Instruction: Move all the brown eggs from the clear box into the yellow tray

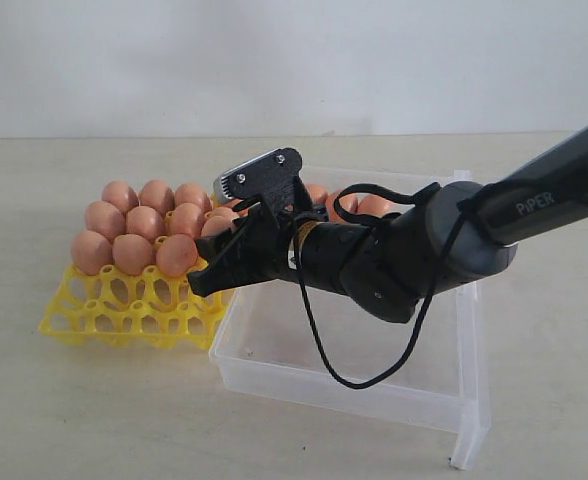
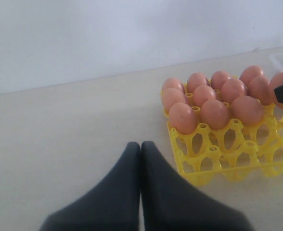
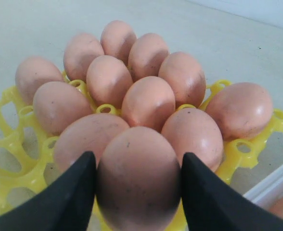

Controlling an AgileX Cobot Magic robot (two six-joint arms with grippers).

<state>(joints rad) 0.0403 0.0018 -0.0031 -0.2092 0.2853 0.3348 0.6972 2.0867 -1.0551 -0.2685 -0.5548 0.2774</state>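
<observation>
beige tabletop [image 1: 74, 400], plain white wall [image 1: 274, 60] behind. right claw [image 3: 137, 161] grips an egg [image 3: 137, 187] at the tray [image 1: 104, 322] edge; left claw [image 2: 140, 145] closed, empty.

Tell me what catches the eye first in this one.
The right gripper clamps a brown egg over the yellow tray, beside a dense cluster of seated eggs. The clear box shows only a few eggs behind the arm, and the left gripper sits shut near the tray.

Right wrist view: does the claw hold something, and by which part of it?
The right claw holds one brown egg, gripped on two opposite sides of its middle, over the yellow tray. The left claw is shut and empty.
</observation>
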